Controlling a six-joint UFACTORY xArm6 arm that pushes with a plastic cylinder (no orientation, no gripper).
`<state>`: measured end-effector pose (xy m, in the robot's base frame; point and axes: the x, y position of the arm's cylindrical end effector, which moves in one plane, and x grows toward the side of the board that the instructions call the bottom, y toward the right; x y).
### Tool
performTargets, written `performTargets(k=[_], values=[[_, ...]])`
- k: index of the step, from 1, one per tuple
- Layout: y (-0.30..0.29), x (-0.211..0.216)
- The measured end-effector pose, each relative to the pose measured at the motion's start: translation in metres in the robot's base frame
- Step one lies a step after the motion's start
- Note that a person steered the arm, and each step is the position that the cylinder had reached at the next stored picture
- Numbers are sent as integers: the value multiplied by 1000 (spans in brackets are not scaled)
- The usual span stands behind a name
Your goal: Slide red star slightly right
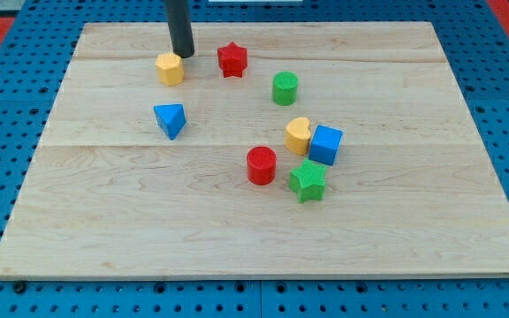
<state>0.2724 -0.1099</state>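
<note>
The red star (232, 59) lies near the view's top, a little left of centre, on the wooden board (104, 203). My tip (184, 55) rests on the board to the star's left, with a clear gap between them. It stands just above and right of the yellow hexagon block (170, 68), almost touching it. The rod rises out of the view's top.
A green cylinder (284, 88) lies right and below the star. A blue triangle block (170, 119) lies below the yellow hexagon. Lower right of centre cluster a yellow heart-like block (298, 135), blue cube (325, 144), red cylinder (261, 165) and green star (307, 180).
</note>
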Motion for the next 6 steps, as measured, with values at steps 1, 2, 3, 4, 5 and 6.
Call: performTargets(k=[1, 2, 3, 4, 5, 6], values=[[7, 20], [31, 26], [35, 18], [35, 6], [51, 7], [90, 30]])
